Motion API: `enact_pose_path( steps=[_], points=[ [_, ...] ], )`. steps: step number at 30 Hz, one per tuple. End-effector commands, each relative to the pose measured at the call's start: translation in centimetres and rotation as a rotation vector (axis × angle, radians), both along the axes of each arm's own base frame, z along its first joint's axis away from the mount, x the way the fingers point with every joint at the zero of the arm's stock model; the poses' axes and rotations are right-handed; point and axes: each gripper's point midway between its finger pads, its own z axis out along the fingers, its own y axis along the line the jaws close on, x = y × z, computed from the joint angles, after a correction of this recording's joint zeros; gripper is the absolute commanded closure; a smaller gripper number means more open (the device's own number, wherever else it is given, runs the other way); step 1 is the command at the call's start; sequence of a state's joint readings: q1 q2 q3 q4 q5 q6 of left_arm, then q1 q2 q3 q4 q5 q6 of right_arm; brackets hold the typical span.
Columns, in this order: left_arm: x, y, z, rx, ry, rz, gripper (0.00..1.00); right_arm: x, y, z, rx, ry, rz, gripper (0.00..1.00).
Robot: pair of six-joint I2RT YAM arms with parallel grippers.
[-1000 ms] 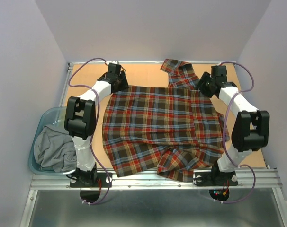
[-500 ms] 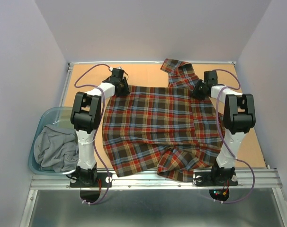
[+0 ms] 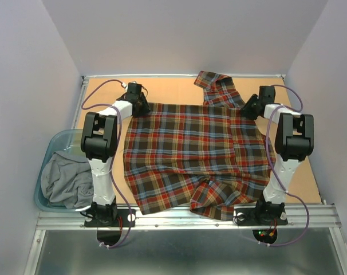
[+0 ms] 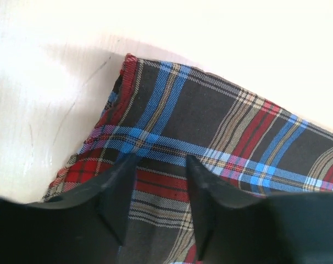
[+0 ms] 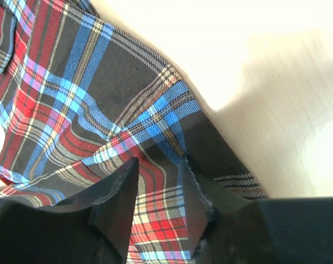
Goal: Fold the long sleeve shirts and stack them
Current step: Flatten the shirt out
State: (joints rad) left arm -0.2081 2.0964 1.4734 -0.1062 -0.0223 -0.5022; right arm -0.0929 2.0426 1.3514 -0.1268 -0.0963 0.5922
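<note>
- The left arm reaches across to the far left, elbow raised. Its left hand (image 3: 138, 100) is down at the far-left corner of the plaid shirt (image 3: 190, 149).
- In the left wrist view its fingers (image 4: 120, 187) stand a little apart, straddling flat cloth just inside the hemmed corner, with nothing pinched between them.
- The right arm mirrors this, and the right hand (image 3: 249, 107) is low at the shirt's far-right corner.
- Its fingers (image 5: 114, 203) are parted, with a rumpled ridge of plaid filling the gap. I cannot tell whether that cloth is gripped.
- The shirt lies spread over most of the tabletop (image 3: 173, 89). One plaid flap (image 3: 216, 86) juts toward the far edge between the hands, and the near hem is bunched by the right arm's base.
- Off the tabletop's left edge is a blue bin (image 3: 58, 137) holding a crumpled grey garment (image 3: 64, 177).
</note>
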Motion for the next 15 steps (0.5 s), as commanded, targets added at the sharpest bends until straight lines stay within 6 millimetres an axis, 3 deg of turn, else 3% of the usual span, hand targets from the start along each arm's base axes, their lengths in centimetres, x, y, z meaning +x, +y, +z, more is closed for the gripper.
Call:
enact_pose_path(
  steps=[1, 3, 4, 5, 7, 8, 9, 11, 13, 14, 15],
  points=[
    [-1.1, 1.6, 1.8, 0.041, 0.020, 0.011, 0.41, 0.6, -0.9, 1.9, -0.049, -0.044, 0.014, 0.56],
    [-0.5, 1.3, 4.5, 0.031, -0.042, -0.009, 0.32, 0.5, -0.7, 3.3, -0.047, -0.070, 0.023, 0.54],
    [-0.4, 1.2, 5.6, 0.030, -0.065, -0.019, 0.29, 0.5, -0.6, 5.3, -0.046, -0.108, 0.025, 0.53],
    [-0.3, 1.1, 6.5, 0.035, -0.084, -0.029, 0.24, -0.1, -0.5, 5.4, -0.043, -0.101, 0.025, 0.50],
    [-0.6, 1.0, 8.9, 0.035, -0.131, -0.039, 0.21, -1.1, -0.2, 7.3, -0.042, -0.126, 0.032, 0.46],
    [-1.3, 1.0, 8.9, 0.038, -0.122, -0.044, 0.18, -2.4, -0.2, 6.9, -0.048, -0.097, 0.037, 0.42],
    [-1.9, 1.0, 10.2, 0.038, -0.143, -0.048, 0.18, -3.2, -0.1, 6.8, -0.053, -0.085, 0.038, 0.40],
    [-3.9, 1.0, 9.5, 0.052, -0.106, -0.059, 0.18, -5.3, -0.4, 7.6, -0.081, -0.059, 0.031, 0.37],
    [-5.6, 0.9, 9.6, 0.064, -0.089, -0.067, 0.18, -7.8, -0.8, 6.6, -0.122, -0.002, 0.030, 0.33],
    [-7.1, 1.1, 8.0, 0.079, -0.041, -0.074, 0.18, -9.4, -0.9, 6.0, -0.130, 0.045, 0.032, 0.33],
    [-8.3, 1.0, 7.8, 0.085, -0.016, -0.084, 0.18, -11.0, -1.0, 5.9, -0.151, 0.064, 0.038, 0.32]
  ],
)
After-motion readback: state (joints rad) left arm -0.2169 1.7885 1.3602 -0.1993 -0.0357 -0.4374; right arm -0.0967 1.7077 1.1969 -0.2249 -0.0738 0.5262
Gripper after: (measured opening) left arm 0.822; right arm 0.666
